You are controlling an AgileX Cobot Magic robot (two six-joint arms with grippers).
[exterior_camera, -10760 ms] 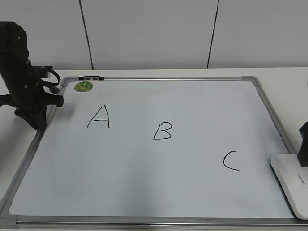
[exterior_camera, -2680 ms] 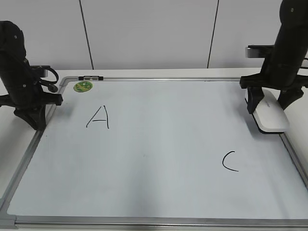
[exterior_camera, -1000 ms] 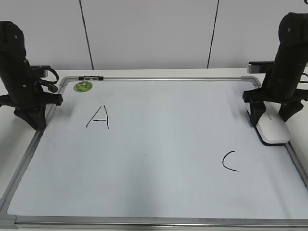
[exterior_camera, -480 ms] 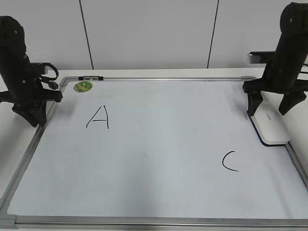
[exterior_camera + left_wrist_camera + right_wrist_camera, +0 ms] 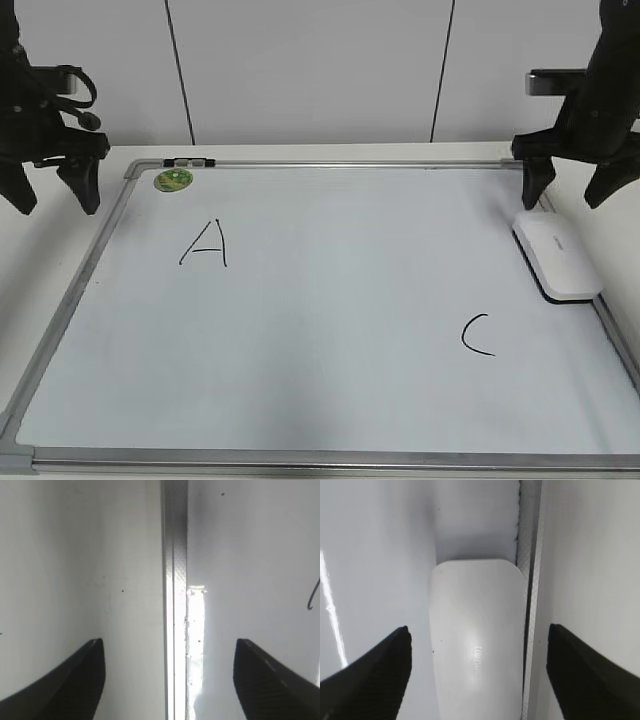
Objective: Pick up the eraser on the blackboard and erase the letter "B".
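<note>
**Eraser down at the right frame, no B to be seen**

White wall panels stand behind a white bench, and on it lies the blackboard (image 5: 330,310), a white sheet in a silver frame. From the exterior view we read an A (image 5: 206,243) on the left and a C (image 5: 479,335) lower right; between them the board is bare, so we judge the letter "B" wiped away. The eraser (image 5: 556,256) lies flat on the board, tight against the right frame. The right tool (image 5: 580,182) hangs above and just behind it, jaws spread and holding nothing. The left tool (image 5: 48,188) is raised over the board's far left corner, also spread and empty, near the green sticker (image 5: 173,180).

At the left wrist we see both dark fingers (image 5: 75,680) wide apart, one over the bench and one over the board, with the frame (image 5: 175,580) running between them. Nothing lies in the gap.

At the right wrist the eraser (image 5: 477,645) sits between the splayed fingers (image 5: 375,675), clear of both, its long edge touching the frame (image 5: 530,580).

Our worries from here: should the right tool drop again, its outer finger could strike the frame, since the eraser leaves no room on that side. A nudge could push the eraser toward the C and smear it. We cannot tell whether faint marks remain where the B would have been.
</note>
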